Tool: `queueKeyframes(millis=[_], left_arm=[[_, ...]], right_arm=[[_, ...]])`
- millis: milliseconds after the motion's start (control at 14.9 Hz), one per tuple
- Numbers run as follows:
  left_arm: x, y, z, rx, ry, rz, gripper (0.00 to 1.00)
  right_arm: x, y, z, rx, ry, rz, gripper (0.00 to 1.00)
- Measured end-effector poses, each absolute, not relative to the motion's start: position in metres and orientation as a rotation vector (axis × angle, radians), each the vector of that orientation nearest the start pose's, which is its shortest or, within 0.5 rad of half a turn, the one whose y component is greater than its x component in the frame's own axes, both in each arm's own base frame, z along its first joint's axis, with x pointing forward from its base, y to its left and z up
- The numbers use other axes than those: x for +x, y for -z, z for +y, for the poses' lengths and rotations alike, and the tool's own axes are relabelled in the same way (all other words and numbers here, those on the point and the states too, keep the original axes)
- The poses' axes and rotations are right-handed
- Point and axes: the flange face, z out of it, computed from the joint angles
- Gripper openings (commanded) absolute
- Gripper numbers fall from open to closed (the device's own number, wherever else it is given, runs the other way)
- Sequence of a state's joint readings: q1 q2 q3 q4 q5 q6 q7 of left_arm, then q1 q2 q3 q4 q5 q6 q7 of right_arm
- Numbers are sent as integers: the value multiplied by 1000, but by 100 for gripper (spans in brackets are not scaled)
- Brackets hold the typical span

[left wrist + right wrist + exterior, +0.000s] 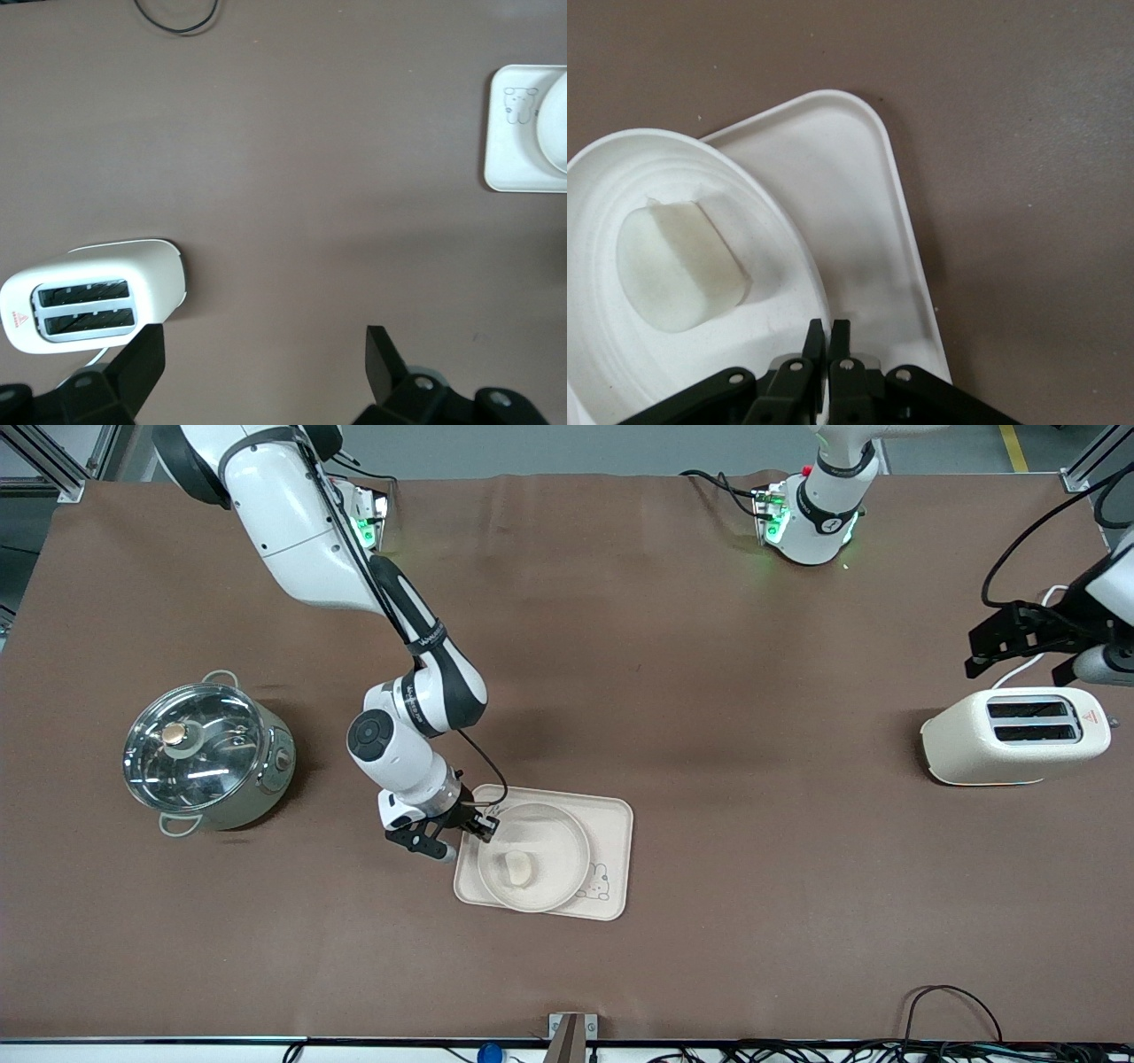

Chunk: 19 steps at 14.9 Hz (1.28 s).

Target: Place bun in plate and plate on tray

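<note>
Front view: a brown mat covers the table, with grey floor along the top edge and cables along the lower one. The tray lies toward the camera's edge, near the middle of the table, its long axis running between the two arms' ends and its rabbit drawing at the corner nearest the camera. The plate sits on it, and the bun lies in the plate, off centre toward the camera. My right gripper is at the plate's rim on the side toward a lidded steel pot. My left gripper waits in the air above a white toaster. Left wrist view: my left fingers stand wide apart, holding nothing, with the toaster below and the tray's corner well apart from it. Right wrist view: my right fingertips are pinched together on the plate's rim; the bun's flat-cut face is turned toward the tray's bare part.
</note>
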State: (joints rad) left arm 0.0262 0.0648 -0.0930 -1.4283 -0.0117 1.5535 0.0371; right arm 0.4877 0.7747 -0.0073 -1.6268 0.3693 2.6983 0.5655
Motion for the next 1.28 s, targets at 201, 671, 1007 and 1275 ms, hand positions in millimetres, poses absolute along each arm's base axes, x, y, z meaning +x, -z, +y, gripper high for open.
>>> queueKeyframes(millis=[201,671,1007,1275], left_arm=[[574,-652,-20,-3154,93,144,100],[574,-653,-40,-3150,108,201,100],[574,-654,-41,-3149,111,203,100],[574,-653,-41,-3148,110,202,100]], right_arm=[[640,-195,317,-2758,219,555,61],[637,-194,321,-2761,206,548,100],[638,-201,321,-2775,153,541,100],[644,-264,298,-2802,-15,539,100]])
